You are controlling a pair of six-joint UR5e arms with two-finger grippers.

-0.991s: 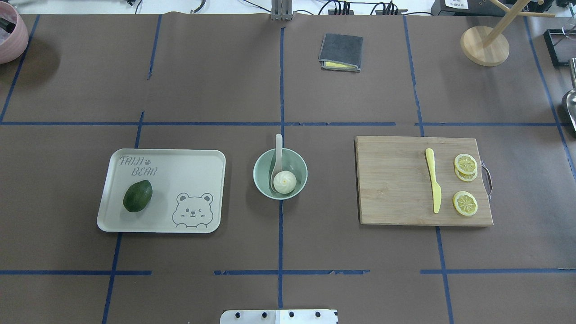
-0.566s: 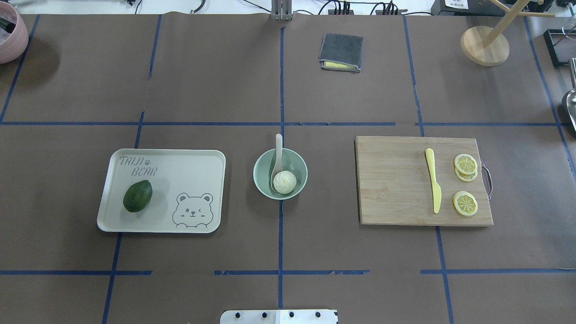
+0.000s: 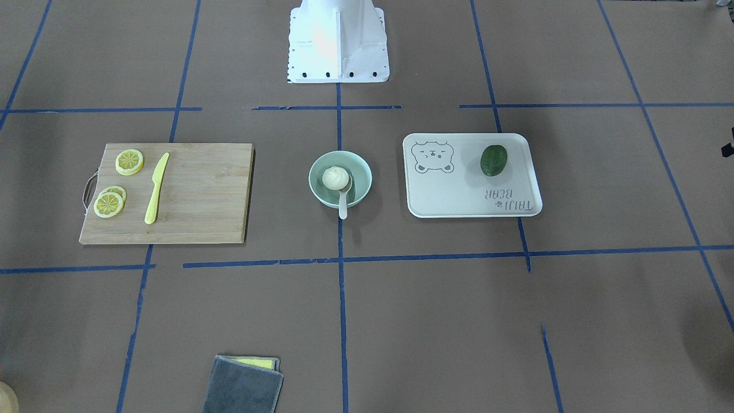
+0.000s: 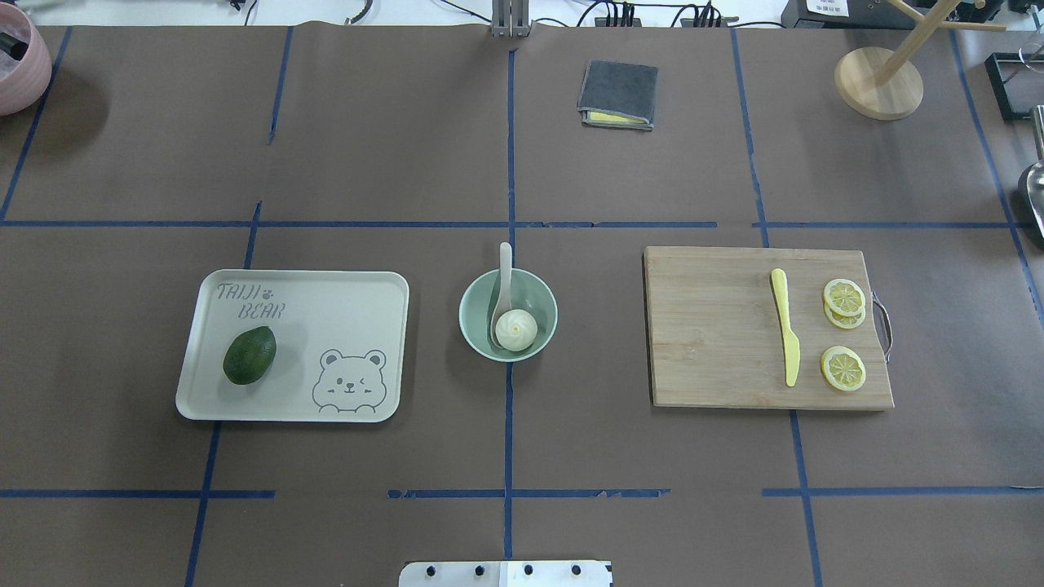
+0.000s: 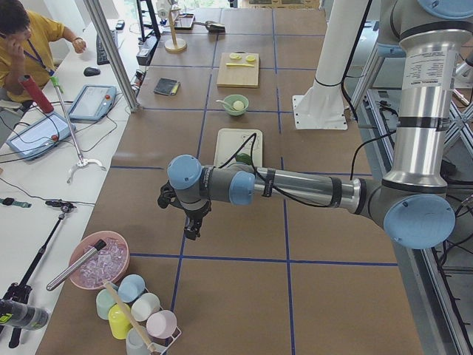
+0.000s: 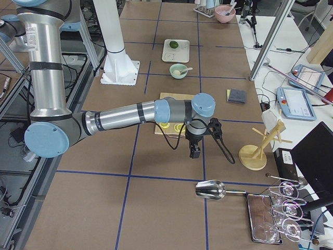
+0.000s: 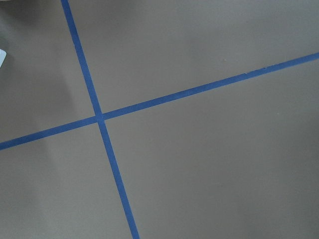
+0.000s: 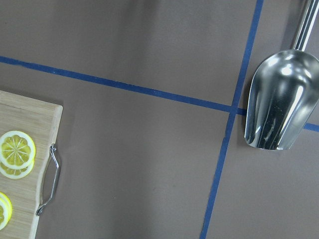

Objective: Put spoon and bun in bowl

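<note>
Bun sits inside bowl at table ctr. Spoon: scoop in bowl, touching bun; handle leans over the far rim. Left gripper hangs over table cover, well apart from bowl, beyond tray. Right gripper hangs betw. cutting board and metal scoop. You can't tell jaw state on either from these views.

Overhead, opposing front and two table-end views around one bowl; downward wrist close-ups.
</note>
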